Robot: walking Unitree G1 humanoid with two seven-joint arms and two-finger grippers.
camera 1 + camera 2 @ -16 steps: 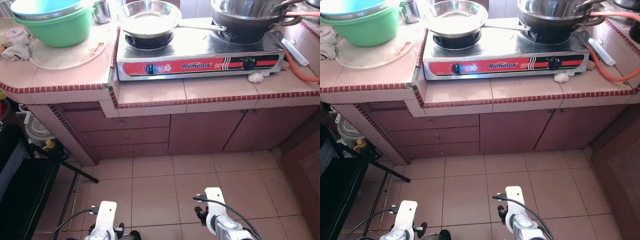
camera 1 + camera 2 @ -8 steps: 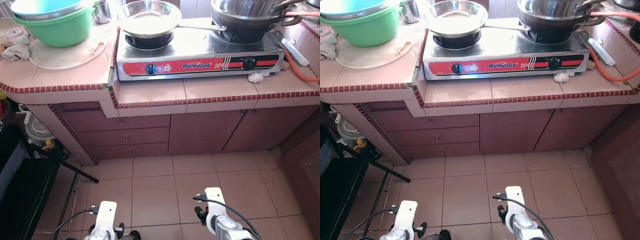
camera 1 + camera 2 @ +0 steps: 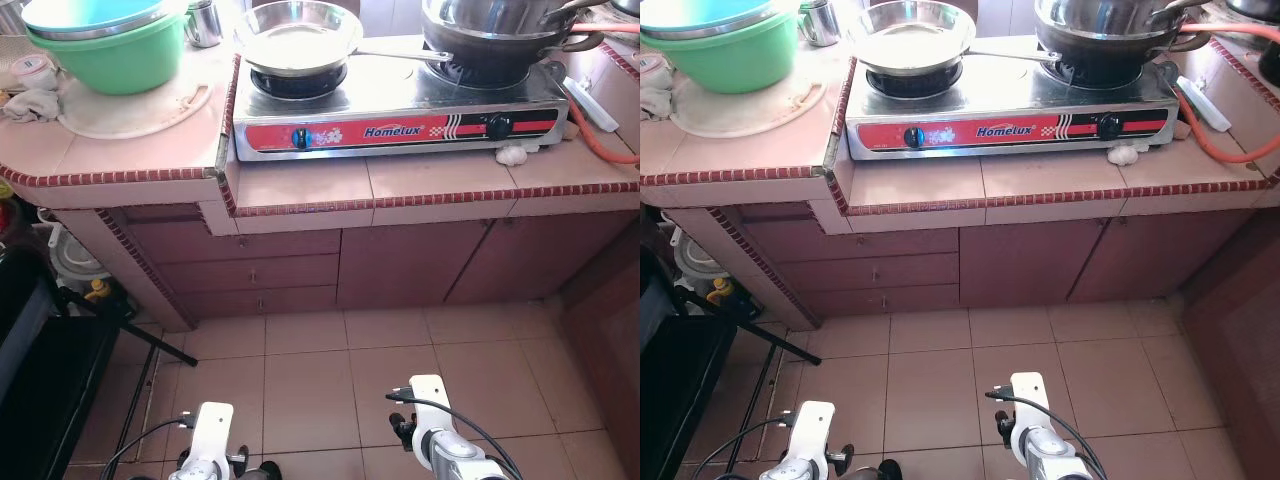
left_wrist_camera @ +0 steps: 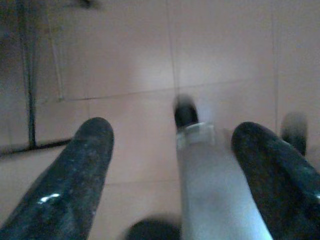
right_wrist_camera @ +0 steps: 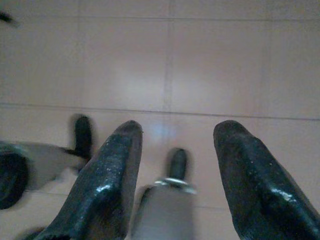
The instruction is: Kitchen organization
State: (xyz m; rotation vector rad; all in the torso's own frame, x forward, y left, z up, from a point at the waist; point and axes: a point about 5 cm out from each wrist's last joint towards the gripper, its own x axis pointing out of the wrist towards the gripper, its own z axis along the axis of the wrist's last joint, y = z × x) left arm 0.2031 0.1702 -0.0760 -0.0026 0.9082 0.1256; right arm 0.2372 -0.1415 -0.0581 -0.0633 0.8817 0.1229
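Note:
A tiled counter (image 3: 300, 185) carries a silver and red two-burner stove (image 3: 400, 110). A steel pan (image 3: 297, 35) rests on its left burner, and a dark wok holding a steel pot (image 3: 500, 35) on its right. To the left, a green basin with a blue one stacked in it (image 3: 110, 55) stands on a round pale mat (image 3: 150, 108), with a steel mug (image 3: 205, 22) behind. Both arms hang low over the floor, the left arm (image 3: 212, 432) and the right arm (image 3: 430, 400). My left gripper (image 4: 170, 130) and right gripper (image 5: 179, 127) are open, with floor tiles beyond them.
A garlic bulb (image 3: 511, 154) lies in front of the stove, and an orange gas hose (image 3: 600, 140) runs off to the right. A cloth (image 3: 30, 103) sits at the counter's left end. Brown cabinet doors (image 3: 400, 265) stand below. A black stand (image 3: 60, 370) is on the floor at left.

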